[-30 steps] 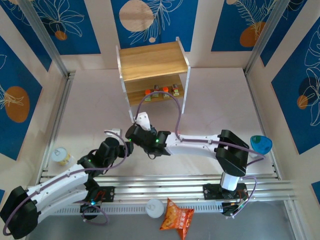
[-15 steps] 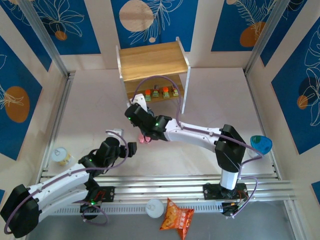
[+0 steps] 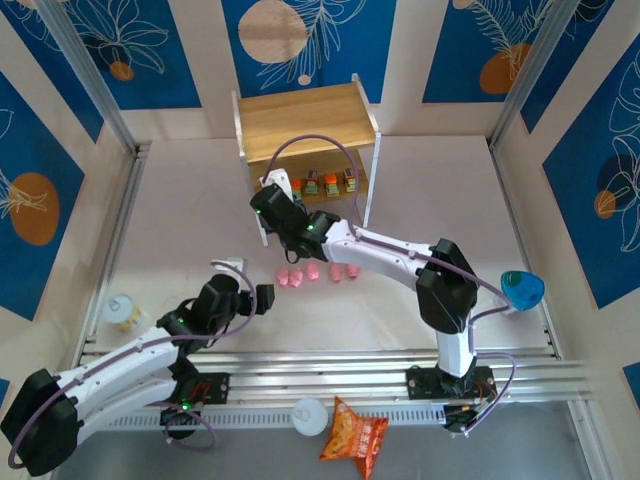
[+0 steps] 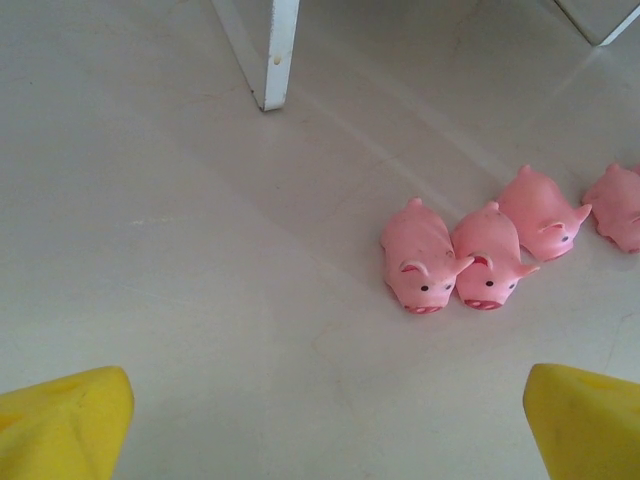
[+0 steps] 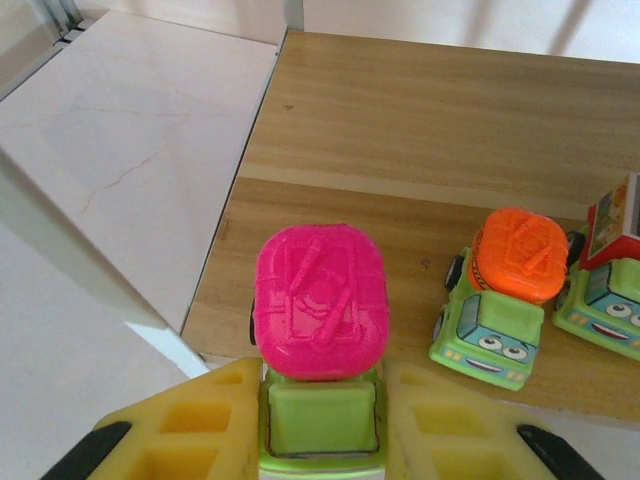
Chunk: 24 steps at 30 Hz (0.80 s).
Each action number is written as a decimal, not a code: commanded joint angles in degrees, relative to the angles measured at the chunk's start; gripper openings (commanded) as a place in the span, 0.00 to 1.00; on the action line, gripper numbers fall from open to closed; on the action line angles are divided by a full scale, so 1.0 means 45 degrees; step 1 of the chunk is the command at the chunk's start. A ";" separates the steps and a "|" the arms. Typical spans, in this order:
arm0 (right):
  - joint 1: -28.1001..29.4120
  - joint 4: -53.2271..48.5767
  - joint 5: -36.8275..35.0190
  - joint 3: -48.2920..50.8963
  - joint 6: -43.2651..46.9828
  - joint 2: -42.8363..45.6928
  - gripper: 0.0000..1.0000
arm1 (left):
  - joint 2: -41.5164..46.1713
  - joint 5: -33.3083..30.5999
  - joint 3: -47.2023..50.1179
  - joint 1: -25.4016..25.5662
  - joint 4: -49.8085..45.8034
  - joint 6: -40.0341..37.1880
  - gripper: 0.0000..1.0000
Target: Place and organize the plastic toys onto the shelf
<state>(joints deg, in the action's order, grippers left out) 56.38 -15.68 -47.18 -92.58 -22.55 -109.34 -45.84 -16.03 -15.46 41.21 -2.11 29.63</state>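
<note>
An orange snack bag (image 3: 354, 437) lies beside a white cup (image 3: 310, 416).

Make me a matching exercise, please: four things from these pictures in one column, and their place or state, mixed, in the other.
1 left gripper
2 right gripper
3 pink pigs
4 orange-topped car

A on the lower board of the shelf
B open
C on the table, in a row
D shut on the pink-topped car

Pairs: 1-B, 2-D, 3-C, 4-A
</note>
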 commanded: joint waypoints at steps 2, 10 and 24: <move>-0.0231 -0.0231 0.0339 -0.0686 0.0181 -0.0398 0.25 | 0.0024 0.0164 0.0097 -0.0205 0.0292 -0.0061 0.99; -0.0553 -0.0304 0.0572 -0.1173 0.0160 -0.0925 0.26 | 0.0011 0.0165 0.0116 -0.0269 0.0294 -0.0002 0.99; -0.0808 -0.0163 0.0448 -0.1774 0.0269 -0.1701 0.28 | -0.0174 0.0292 0.0097 -0.0376 0.0430 0.0037 0.99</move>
<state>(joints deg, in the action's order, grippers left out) 52.93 -17.04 -44.58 -98.39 -22.17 -115.61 -46.37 -15.57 -15.46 40.27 -1.58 29.65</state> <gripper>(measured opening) 0.281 0.995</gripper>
